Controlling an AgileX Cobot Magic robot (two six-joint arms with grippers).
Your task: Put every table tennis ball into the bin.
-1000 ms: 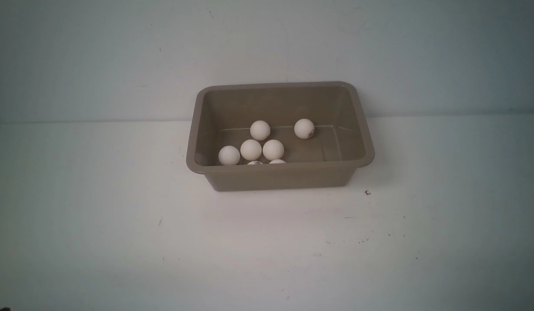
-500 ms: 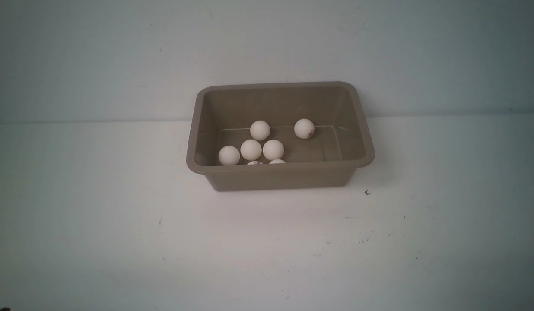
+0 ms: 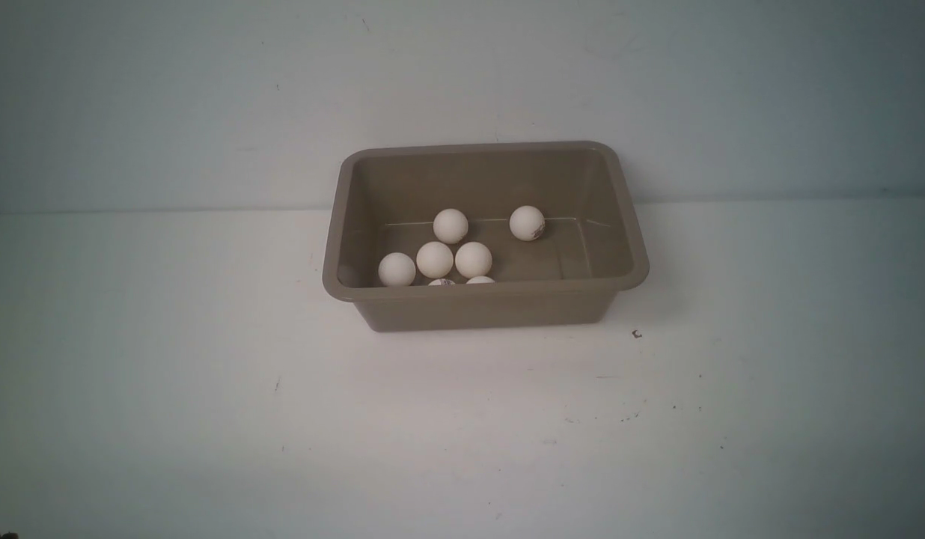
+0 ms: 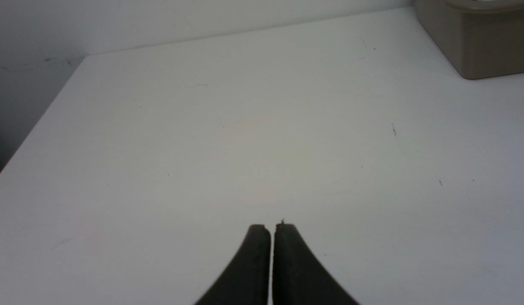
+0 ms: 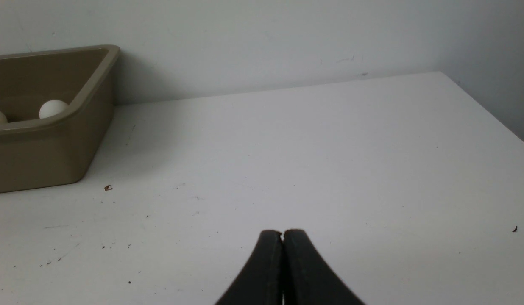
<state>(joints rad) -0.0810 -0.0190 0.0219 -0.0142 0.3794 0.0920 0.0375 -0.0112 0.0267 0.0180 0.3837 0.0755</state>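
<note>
All the table tennis balls (image 3: 435,259) that can be seen lie inside the bin (image 3: 483,301), most of them toward its near-left part and one (image 3: 527,222) apart at the far wall; no ball shows on the table (image 3: 462,434). The left gripper (image 4: 272,226) and the right gripper (image 5: 282,232) hover low over bare table on either side of the bin, each with its jaws pressed together and holding nothing. I judge that no pick remains, since nothing lies before either pair of jaws.

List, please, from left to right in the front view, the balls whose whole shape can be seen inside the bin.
Inside the bin: leftmost ball → second ball → ball by the far wall → fourth ball → marked ball.
</note>
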